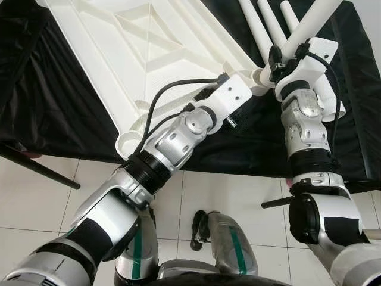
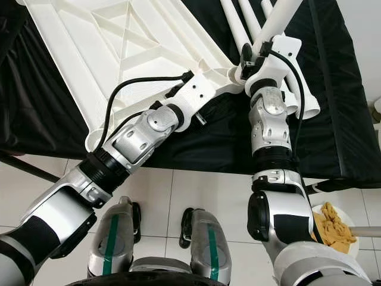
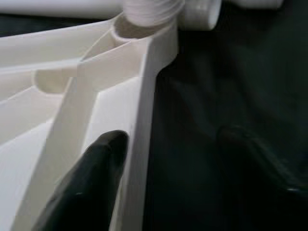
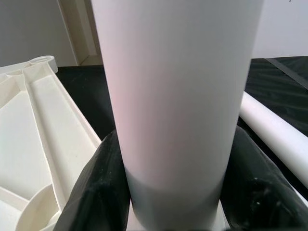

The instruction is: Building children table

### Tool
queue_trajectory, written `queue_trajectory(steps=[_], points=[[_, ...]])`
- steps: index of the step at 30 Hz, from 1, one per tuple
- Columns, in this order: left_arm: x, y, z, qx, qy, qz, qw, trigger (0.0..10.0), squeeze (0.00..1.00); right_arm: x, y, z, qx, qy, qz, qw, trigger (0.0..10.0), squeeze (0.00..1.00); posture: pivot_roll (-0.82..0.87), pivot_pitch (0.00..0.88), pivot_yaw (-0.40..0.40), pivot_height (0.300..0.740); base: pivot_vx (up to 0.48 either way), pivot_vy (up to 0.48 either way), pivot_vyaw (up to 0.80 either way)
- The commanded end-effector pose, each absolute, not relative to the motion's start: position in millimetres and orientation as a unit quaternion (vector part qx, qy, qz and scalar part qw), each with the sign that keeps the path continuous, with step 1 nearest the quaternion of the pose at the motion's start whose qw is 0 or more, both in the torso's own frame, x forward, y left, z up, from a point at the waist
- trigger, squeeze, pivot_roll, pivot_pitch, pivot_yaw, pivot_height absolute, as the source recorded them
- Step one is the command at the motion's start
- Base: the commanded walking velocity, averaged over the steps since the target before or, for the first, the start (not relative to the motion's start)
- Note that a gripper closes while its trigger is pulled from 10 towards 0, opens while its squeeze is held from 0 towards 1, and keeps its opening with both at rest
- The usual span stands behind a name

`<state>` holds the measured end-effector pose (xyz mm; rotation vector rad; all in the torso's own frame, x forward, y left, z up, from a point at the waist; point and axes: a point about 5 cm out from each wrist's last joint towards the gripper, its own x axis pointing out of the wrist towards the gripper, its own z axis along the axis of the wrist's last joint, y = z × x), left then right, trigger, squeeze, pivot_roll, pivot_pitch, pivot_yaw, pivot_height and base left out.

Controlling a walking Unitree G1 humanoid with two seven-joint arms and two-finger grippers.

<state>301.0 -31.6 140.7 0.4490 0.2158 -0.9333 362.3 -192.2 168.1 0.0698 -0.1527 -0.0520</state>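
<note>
The white plastic table top (image 1: 119,53) lies underside up on a black cloth. My left gripper (image 3: 173,144) straddles its rim near a corner socket (image 3: 139,29). One black finger (image 3: 96,178) rests inside the rim wall and the other stays outside it over the cloth, so the gripper is open. My right gripper (image 4: 178,202) is shut on a white table leg (image 1: 309,24), which stands tilted with its lower end at that corner socket (image 1: 260,76). The leg's ribbed end (image 3: 151,9) sits at the socket's mouth.
Spare white legs (image 1: 265,24) lie on the black cloth (image 1: 53,107) beyond the right arm. A thin black bar (image 1: 36,167) crosses the tiled floor (image 1: 238,196) at the left. A basin with a yellow cloth in it sits on the floor at the right.
</note>
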Motion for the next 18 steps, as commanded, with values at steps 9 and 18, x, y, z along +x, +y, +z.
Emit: queue_trajectory(steps=[9, 18], points=[[305.7, -34.3, 137.6, 0.217, 0.150, -0.445, 0.856, 10.0, 0.00, 360.0, -197.8, 170.9, 0.033, -0.083, -0.038, 0.995, 10.0, 0.00, 0.07, 0.053, -0.038, 0.740, 0.000, 0.000, 0.00], [320.4, -27.5, 141.2, 0.219, 0.193, -0.417, 0.861, 9.2, 0.00, 359.8, -198.1, 171.2, 0.035, -0.084, -0.043, 0.995, 10.0, 0.00, 0.07, 0.054, -0.033, 0.740, 0.000, 0.000, 0.00]])
